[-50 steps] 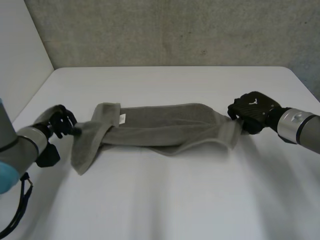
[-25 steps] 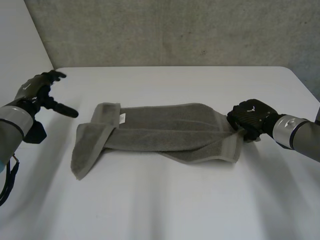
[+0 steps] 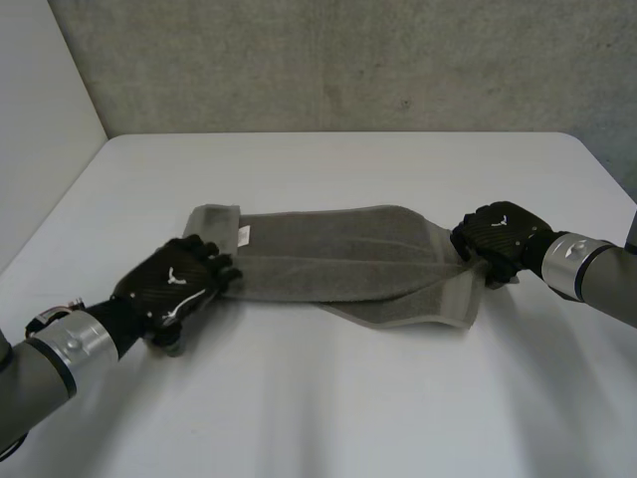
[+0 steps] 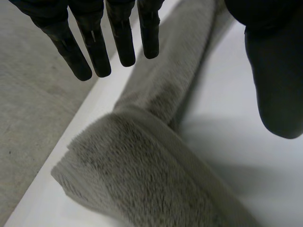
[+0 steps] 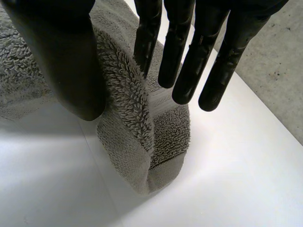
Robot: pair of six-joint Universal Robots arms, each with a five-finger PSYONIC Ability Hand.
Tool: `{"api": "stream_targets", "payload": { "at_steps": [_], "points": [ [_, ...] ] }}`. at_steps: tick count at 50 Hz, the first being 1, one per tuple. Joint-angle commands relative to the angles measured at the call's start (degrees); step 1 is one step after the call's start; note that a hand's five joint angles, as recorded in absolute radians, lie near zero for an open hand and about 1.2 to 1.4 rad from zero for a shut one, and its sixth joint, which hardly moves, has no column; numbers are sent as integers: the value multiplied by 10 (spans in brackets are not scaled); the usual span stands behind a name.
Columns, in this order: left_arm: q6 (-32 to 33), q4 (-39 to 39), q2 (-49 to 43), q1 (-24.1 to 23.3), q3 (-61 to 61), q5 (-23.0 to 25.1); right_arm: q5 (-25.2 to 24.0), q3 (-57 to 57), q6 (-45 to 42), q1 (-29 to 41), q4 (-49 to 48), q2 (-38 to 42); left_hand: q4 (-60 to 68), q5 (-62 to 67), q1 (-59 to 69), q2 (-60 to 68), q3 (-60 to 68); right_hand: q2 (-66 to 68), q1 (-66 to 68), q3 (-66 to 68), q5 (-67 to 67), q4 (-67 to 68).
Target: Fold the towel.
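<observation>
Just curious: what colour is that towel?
The towel is a plain greyish-brown, no pattern; the head view shows it best.

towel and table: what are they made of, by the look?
Towel: grey terry, probably cotton; looped pile is plain in the right wrist view, with a flatter woven band near its end. Table: white, smooth, hard, low sheen, maybe laminate or painted board; no grain visible.
</observation>
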Motion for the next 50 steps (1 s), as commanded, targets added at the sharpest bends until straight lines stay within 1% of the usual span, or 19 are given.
{"api": "stream_targets", "payload": {
  "at_steps": [1, 2, 4, 10, 13, 15, 16, 17, 18, 20, 23, 31, 35, 40, 43, 46, 48, 49, 50],
  "points": [
    [162, 1, -60, -16, 7, -48, 0, 1, 0, 0, 0, 0, 0, -4, 0, -1, -1, -27, -18, -21, -10, -22],
    [163, 1, -61, -17, 7, -48, 0, 1, 0, 0, 0, 0, 0, -4, 0, -1, -1, -27, -18, -21, -10, -22],
    [192, 4, -76, -22, 10, -70, 0, 1, 0, 0, 0, 0, 2, -2, 1, 1, 0, -31, -21, -25, -13, -25],
    [193, 8, -93, -24, 31, -86, 0, 3, 0, 0, -1, 1, 13, 10, 13, 13, 12, -31, -21, -25, -13, -25],
    [175, 9, -101, -24, 47, -92, 0, 3, 0, 0, -1, 1, 52, 49, 52, 51, 51, -32, -23, -27, -15, -27],
    [134, 14, -109, -24, 67, -99, 0, 4, 0, 0, -1, 2, 122, 119, 122, 122, 121, -32, -23, -27, -15, -27],
    [134, 14, -109, -24, 67, -99, 0, 4, 0, 0, -1, 2, 123, 119, 123, 122, 122, -32, -23, -27, -15, -27],
    [110, 19, -112, -23, 77, -104, 0, 5, -1, 0, -1, 1, 139, 136, 139, 139, 138, -32, -23, -27, -15, -27],
    [110, 19, -112, -23, 77, -104, 0, 5, -1, 0, -1, 1, 139, 136, 139, 139, 138, -32, -23, -27, -15, -27],
    [75, 32, -119, -22, 96, -118, 1, 6, -1, 0, -1, 1, 161, 158, 161, 160, 160, -34, -25, -28, -16, -28],
    [55, 48, -120, -21, 112, -134, 1, 7, -1, 0, 0, 1, 168, 165, 168, 167, 167, -34, -25, -28, -16, -28],
    [53, 75, -138, -14, 144, -158, 1, 9, -1, 0, -1, 2, 166, 163, 166, 166, 165, -37, -28, -32, -20, -32],
    [53, 74, -149, -10, 153, -162, 2, 9, -3, 0, -1, 2, 166, 163, 166, 166, 165, -37, -28, -32, -20, -32],
    [54, 75, -155, 11, 157, -164, 3, 7, -3, 0, -4, 4, 165, 161, 165, 164, 164, -37, -28, -32, -20, -32],
    [54, 75, -155, 12, 160, -164, 5, 6, -2, 0, -6, 4, 163, 160, 163, 162, 162, -37, -28, -32, -20, -32],
    [54, 76, -160, 17, 169, -165, 20, 3, 0, 0, -14, 6, 156, 153, 156, 156, 155, -36, -26, -30, -18, -30],
    [54, 70, -173, 24, 176, -165, 58, 0, 6, 0, -27, 10, 155, 151, 154, 154, 154, -24, -15, -18, -6, -18],
    [54, 70, -173, 24, 177, -165, 58, 0, 6, 0, -27, 10, 155, 151, 154, 154, 154, -24, -15, -18, -6, -18],
    [54, 69, -177, 25, 178, -165, 76, -2, 11, 0, -36, 10, 151, 148, 151, 151, 150, -12, -3, -6, 5, -7]
  ]
}}
